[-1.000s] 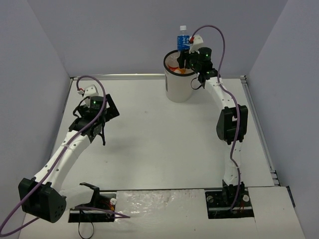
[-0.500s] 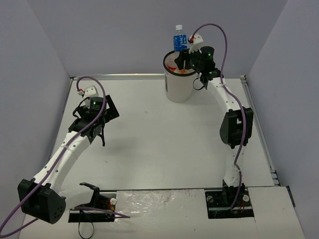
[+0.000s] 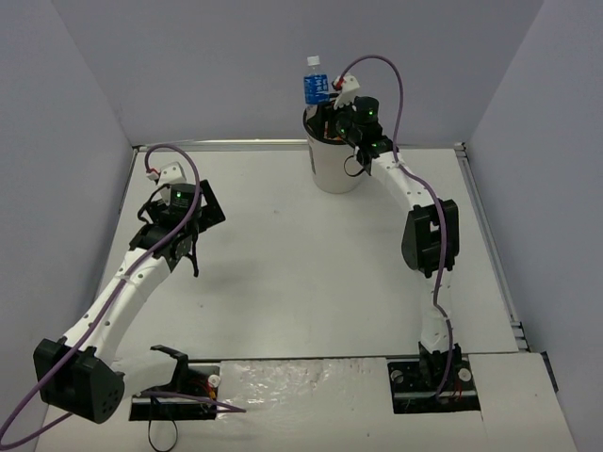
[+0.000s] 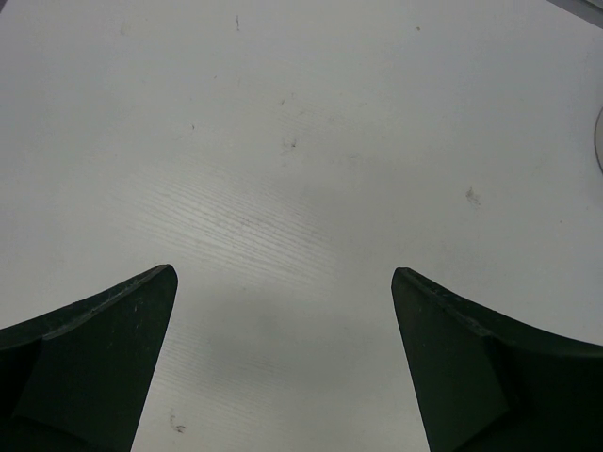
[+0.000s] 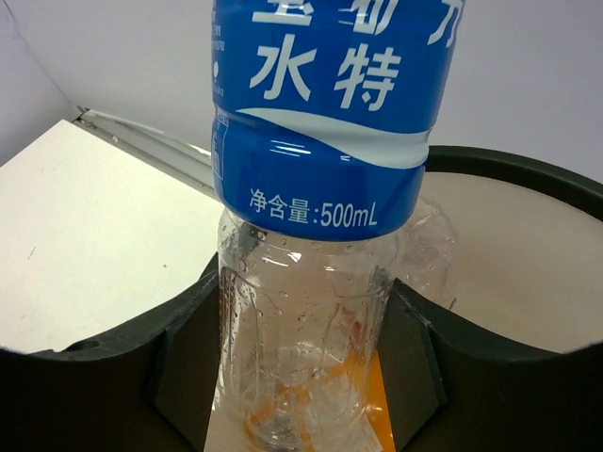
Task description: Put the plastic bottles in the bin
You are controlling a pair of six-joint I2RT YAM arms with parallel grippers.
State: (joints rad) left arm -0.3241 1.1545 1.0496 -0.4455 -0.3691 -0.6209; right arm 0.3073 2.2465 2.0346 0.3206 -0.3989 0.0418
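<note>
My right gripper (image 3: 332,115) is shut on the clear bottle with the blue label (image 3: 315,87) and holds it upright over the white bin (image 3: 335,165) at the back of the table. In the right wrist view the bottle (image 5: 325,141) stands between my fingers (image 5: 415,367), above the bin's black rim (image 5: 528,169). An orange bottle (image 5: 382,419) and a clear bottle (image 5: 429,247) lie inside the bin. My left gripper (image 3: 191,256) is open and empty above bare table (image 4: 301,188) at the left.
Grey walls close in the table on the left, back and right. A metal rail (image 3: 226,145) runs along the back edge. The arm bases (image 3: 435,381) sit at the near edge.
</note>
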